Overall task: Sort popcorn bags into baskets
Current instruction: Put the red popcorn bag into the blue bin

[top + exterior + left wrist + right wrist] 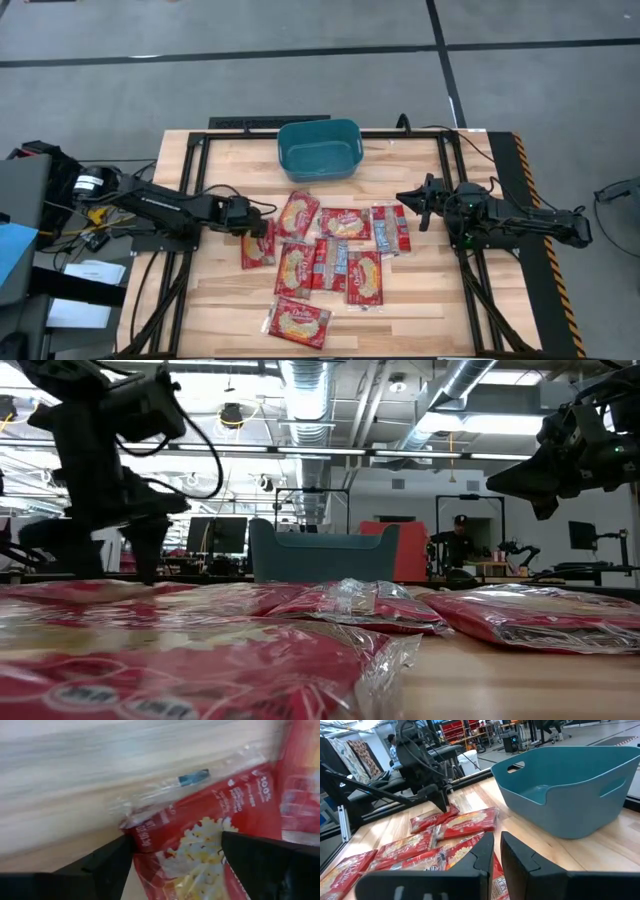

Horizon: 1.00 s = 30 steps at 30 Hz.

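Several red popcorn bags [330, 255] lie flat in a loose cluster in the middle of the wooden table. The teal basket [319, 150] stands at the far edge, with nothing showing inside it. My left gripper [176, 845] points steeply down over the leftmost bag [258, 243]. It is open, and its fingers stand on either side of that bag's far end [200, 830]. My right gripper [497, 847] hangs level above the table's right side [414, 200], shut with nothing between its fingers. My left gripper comes from above at the leftmost bag's far end [150, 837], its fingers lying across the bag's width. I cannot tell whether the fingers touch it. The bag lies flat on the table.
One bag [297, 322] lies apart near the front edge. Black frame rails [190, 150] run along the table's left, right and far sides. Bare wood [220, 290] lies at the front left. A person [458, 545] stands far behind the table.
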Motion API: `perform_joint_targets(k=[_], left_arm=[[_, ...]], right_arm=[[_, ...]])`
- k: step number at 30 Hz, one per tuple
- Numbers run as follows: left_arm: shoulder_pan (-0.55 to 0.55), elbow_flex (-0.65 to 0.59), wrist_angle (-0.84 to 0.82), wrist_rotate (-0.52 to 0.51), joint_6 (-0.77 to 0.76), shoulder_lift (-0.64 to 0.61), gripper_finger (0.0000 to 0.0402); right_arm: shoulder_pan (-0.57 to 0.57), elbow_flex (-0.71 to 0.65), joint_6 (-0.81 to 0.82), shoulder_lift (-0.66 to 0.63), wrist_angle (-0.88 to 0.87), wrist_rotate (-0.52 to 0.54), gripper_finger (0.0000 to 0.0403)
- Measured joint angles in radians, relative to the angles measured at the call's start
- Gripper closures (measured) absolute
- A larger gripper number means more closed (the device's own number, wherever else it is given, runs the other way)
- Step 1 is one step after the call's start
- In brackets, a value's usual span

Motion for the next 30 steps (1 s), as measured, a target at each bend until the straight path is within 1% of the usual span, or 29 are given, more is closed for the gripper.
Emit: perform_joint_targets(k=[1,3,5,7,11,15,16,17,19,22,24,26,30], left_arm=[[-0.004,-0.007,0.034,-0.002,-0.015,0.016,0.0111],[-0.014,-0.013,0.044,-0.021,-0.037,0.028,0.0122],[-0.018,-0.013,0.011,-0.036,-0.059,0.03,0.014],[-0.018,-0.023,-0.046,-0.036,-0.075,0.011,0.017],[-0.017,-0.033,-0.091,-0.031,-0.08,-0.024,0.0259],[-0.017,-0.034,-0.069,-0.009,-0.039,-0.023,0.0364],[-0.018,-0.034,-0.057,-0.005,-0.039,-0.022,0.0381],[-0.018,-0.033,-0.051,0.0,-0.049,-0.022,0.0389],[-0.015,-0.034,-0.038,0.012,-0.075,-0.024,0.0391],[-0.013,-0.036,0.03,0.053,-0.094,-0.032,0.0399],[-0.014,-0.034,0.086,0.062,-0.111,-0.048,0.04],[-0.014,-0.019,0.088,0.054,-0.131,-0.062,0.0401],[0.002,0.037,0.096,-0.02,-0.145,-0.096,0.0401]], right_arm=[[0.0,0.0,0.0,0.0,0.0,0.0,0.0343],[0.0,0.0,0.0,0.0,0.0,0.0,0.0343],[0.002,0.0,0.0,0.0,-0.001,0.0,0.0343],[0.002,0.001,0.0,0.0,-0.001,0.0,0.0343],[0.002,0.001,0.0,0.0,-0.001,0.0,0.0343],[0.002,0.001,0.0,0.0,-0.001,0.001,0.0343],[0.002,0.001,0.0,0.0,-0.001,0.001,0.0343],[0.002,0.001,-0.001,0.0,-0.001,0.001,0.0343],[0.002,0.002,-0.001,0.0,-0.001,0.001,0.0343],[0.002,0.002,-0.001,0.0,-0.001,0.001,0.0343],[0.002,0.002,-0.001,0.0,-0.001,0.001,0.0343],[0.002,0.002,-0.001,0.0,-0.001,0.001,0.0343],[0.002,0.002,-0.003,0.0,-0.001,0.002,0.0343]])
